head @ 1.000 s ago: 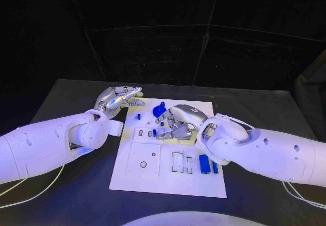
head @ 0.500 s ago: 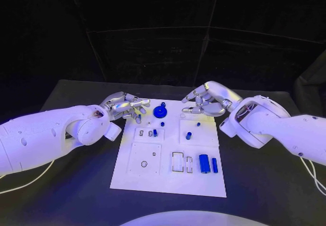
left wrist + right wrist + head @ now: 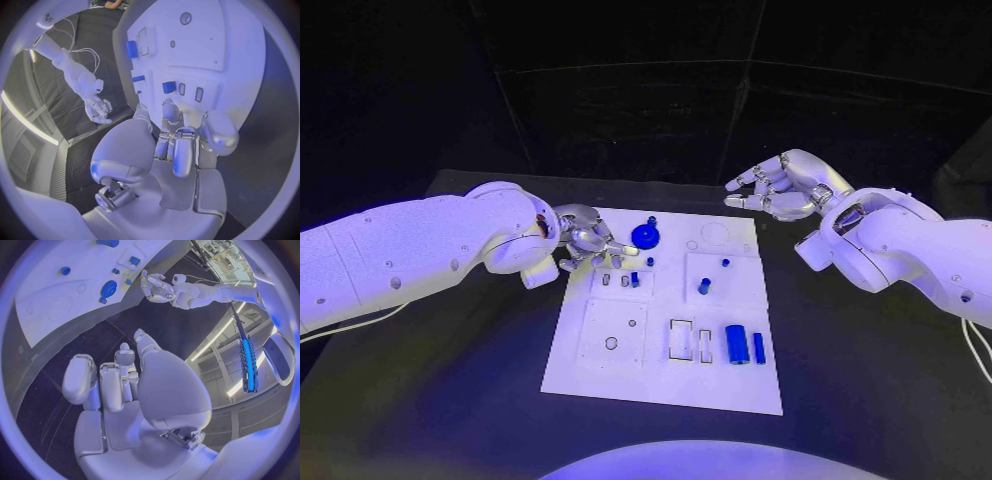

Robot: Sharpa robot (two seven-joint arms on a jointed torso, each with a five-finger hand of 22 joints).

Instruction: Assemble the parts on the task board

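- The task board, a white plate, lies mid-counter.
- The left hand hovers over the board's far-left edge, fingers curled in, nothing visible in them.
- The right hand is raised beyond the board's far-right corner, fingers loosely bent and apart, empty.
- A blue round part stands just right of the left hand; two blue bars lie near-right on the board.

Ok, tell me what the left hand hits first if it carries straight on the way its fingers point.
Probably the round blue part near the far edge of the task board. The left hand hovers at the board's left edge, fingers aimed across it towards that part. Its height above the board is unclear, so it might pass over.
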